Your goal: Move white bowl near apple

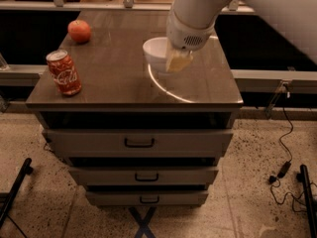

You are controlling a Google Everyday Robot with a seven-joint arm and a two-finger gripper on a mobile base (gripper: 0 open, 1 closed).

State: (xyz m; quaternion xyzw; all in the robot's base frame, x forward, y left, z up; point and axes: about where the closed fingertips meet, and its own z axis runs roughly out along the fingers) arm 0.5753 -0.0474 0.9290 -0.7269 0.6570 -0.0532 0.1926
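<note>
The white bowl [155,52] is held by its right rim, slightly tilted, over the middle of the brown cabinet top [114,78]. My gripper [177,61] comes down from the upper right and is shut on that rim; one yellowish finger [179,62] shows outside the bowl's wall. The apple [79,31], red-orange and round, sits at the far left of the top, well to the left of the bowl and apart from it.
A red Coca-Cola can [64,72] stands upright near the front left corner. Below the top are drawers [138,143] with dark handles. A shelf edge runs behind the cabinet; cables lie on the floor at right [285,167].
</note>
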